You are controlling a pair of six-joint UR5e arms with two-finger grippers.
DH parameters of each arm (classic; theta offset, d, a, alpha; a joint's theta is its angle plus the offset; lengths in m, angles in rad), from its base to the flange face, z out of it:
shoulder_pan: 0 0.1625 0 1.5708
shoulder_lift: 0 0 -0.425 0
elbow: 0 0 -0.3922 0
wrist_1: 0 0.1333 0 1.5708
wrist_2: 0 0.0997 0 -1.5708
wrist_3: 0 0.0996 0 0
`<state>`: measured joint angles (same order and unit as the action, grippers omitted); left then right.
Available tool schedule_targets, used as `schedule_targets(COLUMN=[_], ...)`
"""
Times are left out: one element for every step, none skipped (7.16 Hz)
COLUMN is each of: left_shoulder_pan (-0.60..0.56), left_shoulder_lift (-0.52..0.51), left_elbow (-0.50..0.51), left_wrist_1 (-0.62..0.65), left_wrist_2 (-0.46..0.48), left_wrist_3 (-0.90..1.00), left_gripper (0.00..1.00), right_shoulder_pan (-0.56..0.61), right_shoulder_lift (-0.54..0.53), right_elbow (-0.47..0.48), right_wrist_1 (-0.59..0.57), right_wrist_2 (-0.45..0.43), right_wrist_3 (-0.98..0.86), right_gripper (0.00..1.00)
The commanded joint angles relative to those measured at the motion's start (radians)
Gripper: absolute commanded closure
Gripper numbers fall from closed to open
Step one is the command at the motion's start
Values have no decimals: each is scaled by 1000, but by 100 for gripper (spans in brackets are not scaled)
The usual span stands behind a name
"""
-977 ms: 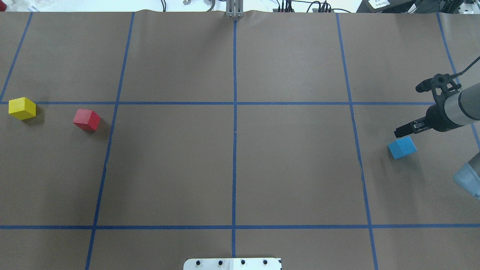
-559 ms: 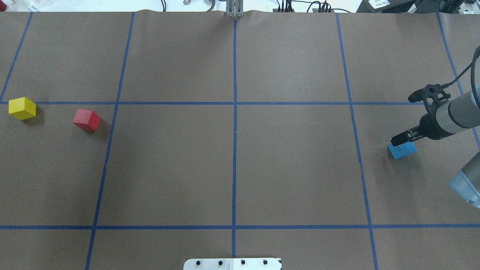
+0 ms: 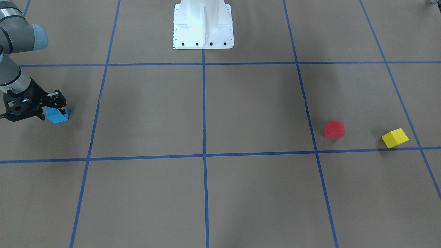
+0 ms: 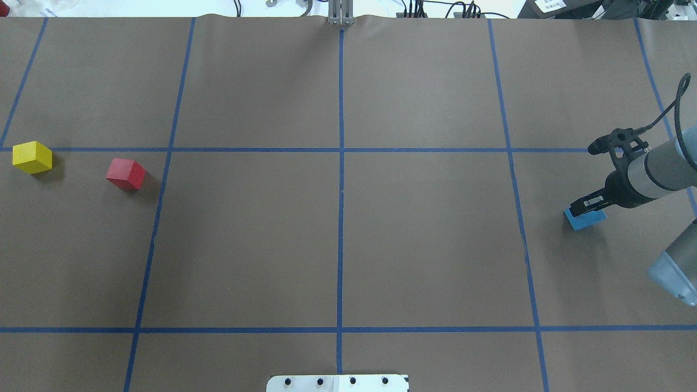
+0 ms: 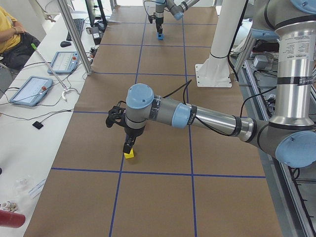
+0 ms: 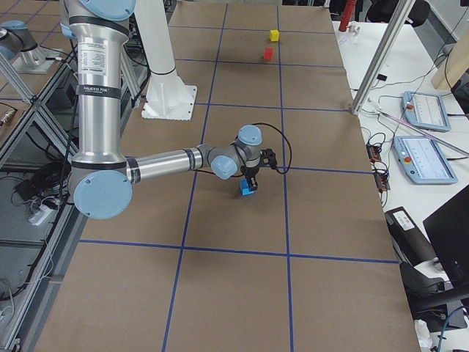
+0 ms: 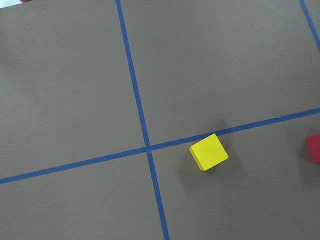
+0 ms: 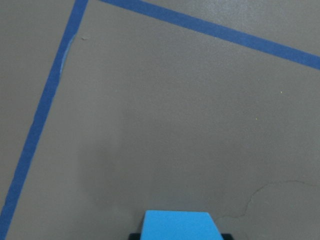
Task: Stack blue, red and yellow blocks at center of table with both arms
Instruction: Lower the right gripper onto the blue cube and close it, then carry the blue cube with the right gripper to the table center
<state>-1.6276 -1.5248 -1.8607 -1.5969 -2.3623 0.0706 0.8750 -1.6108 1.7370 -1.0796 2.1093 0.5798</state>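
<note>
Outer block [image 4: 32,157], inner block [image 4: 126,173] left; third block [image 4: 585,219] right.

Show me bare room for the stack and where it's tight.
The squares either side of the centre line are bare, from red block to blue block. Tight: right claw astride blue; red near yellow block.

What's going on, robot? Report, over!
Right gripper low, astride blue block, grip unclear. Left gripper seen side-on only, state unclear. Red block, yellow block on left side. Nothing between blue block and centre.
</note>
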Motion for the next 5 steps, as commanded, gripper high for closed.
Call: schedule_targets(left_shoulder_pan=[0,0,0,0,0], left_shoulder_lift=[0,0,0,0,0], left_elbow=[0,0,0,0,0], left_wrist_1=[0,0,0,0,0], left_wrist_2=[0,0,0,0,0], left_wrist_3=[0,-2,-2,-2,-2], left_gripper=[0,0,0,0,0], right_shoulder_pan=[-1,-1,-2,-19,-93], right_shoulder_lift=[69,172,287,402,513], right_elbow=[16,16,13,16,-2], right_wrist_1=[-57,-183,-313,-451,-526], right_wrist_2=[3,1,0,-2,-35], right_wrist_3=[6,24,57,136,255], right_gripper=[100,100,100,100,100])
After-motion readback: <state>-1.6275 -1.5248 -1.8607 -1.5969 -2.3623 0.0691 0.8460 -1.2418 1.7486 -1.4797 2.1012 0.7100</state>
